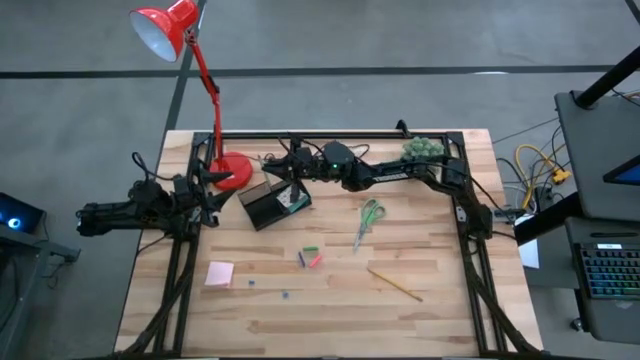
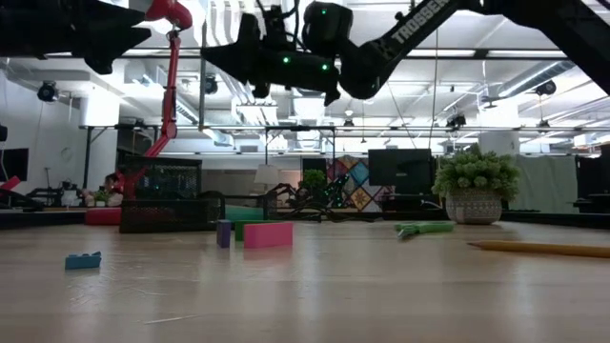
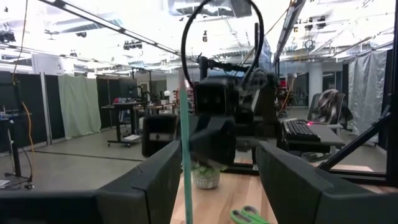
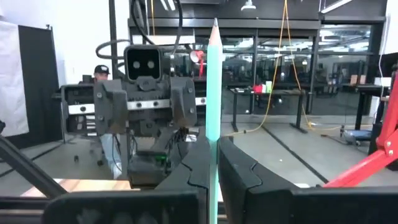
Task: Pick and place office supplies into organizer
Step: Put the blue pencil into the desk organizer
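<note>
Wooden planks make up the surface, framed by a black rail and lit by a workshop-like room behind. Right gripper hangs over the far middle of the surface, its fingers pressed together on a thin green pencil that stands upright between them. Just below and beside this gripper sits the black organizer, with a white green-dotted block in it. Left gripper is just to the side of the organizer, facing the right gripper, its fingers half open and holding nothing. Green-handled scissors lie well apart from the right gripper, toward the right arm's side. Nearer the front, well apart from both grippers, are the small red and green pieces, a pink sticky-note pad and a wooden pencil
</note>
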Controlling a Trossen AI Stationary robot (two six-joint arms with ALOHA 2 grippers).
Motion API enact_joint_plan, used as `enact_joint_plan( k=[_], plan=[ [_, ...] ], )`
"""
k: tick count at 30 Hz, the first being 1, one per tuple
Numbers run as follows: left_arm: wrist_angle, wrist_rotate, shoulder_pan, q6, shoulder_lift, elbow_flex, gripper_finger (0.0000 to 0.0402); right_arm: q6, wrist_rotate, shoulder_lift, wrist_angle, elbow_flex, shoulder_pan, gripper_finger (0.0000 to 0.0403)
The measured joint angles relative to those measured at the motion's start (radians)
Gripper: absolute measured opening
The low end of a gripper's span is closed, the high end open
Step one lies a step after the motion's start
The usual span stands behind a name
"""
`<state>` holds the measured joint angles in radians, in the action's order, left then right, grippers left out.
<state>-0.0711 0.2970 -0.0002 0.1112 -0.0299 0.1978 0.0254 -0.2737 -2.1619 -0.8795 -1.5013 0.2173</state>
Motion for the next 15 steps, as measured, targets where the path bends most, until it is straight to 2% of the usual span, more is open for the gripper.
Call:
enact_joint_plan(
  k=[15],
  plan=[
    [-0.006, 0.000, 0.000, 0.000, 0.000, 0.000, 0.0196, -0.038, 0.000, -0.014, -0.101, 0.001, -0.001, 0.0008]
  ],
)
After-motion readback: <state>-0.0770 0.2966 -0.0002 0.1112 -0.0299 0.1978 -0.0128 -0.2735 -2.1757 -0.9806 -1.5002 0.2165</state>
